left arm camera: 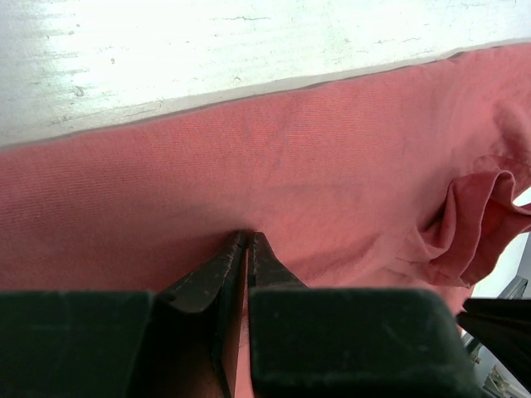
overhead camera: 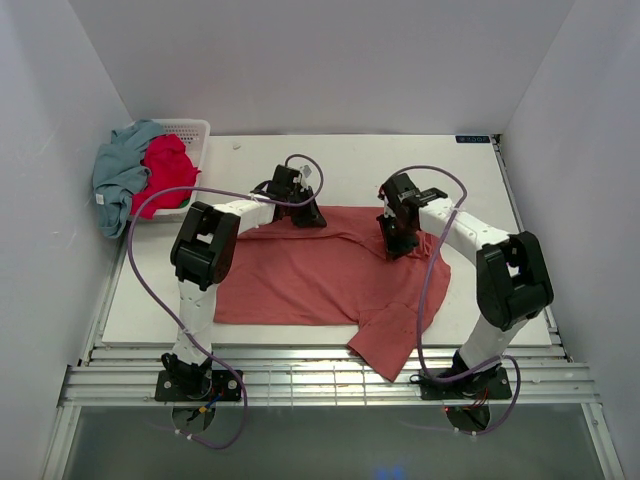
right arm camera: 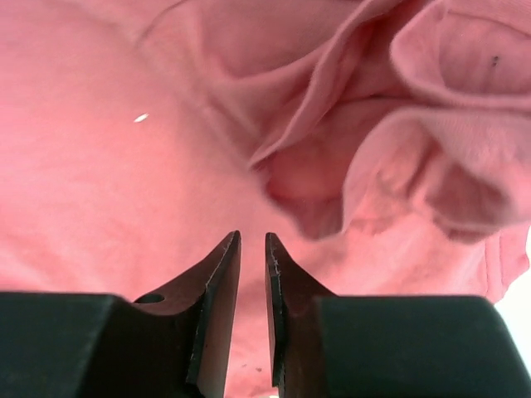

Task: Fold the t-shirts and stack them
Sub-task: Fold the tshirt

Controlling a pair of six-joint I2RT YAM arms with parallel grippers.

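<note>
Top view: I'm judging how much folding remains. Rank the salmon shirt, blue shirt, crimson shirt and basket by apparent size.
1. salmon shirt, spread flat, by far the largest.
2-3. blue shirt and crimson shirt, both bunched and overlapping; the blue one looks larger.
4. basket, smallest, since only its uncovered part shows.

Left arm (overhead camera: 205,250): we note the elbow raised, forearm reaching inward, wrist tipped down.
Left pincer (left arm camera: 247,237): tips pressed together, nipping the salmon-red t-shirt (left arm camera: 332,166).
Right arm (overhead camera: 510,275): we note the same bend, mirrored.
Right pincer (right arm camera: 253,240): jaws a narrow slit apart.
</note>
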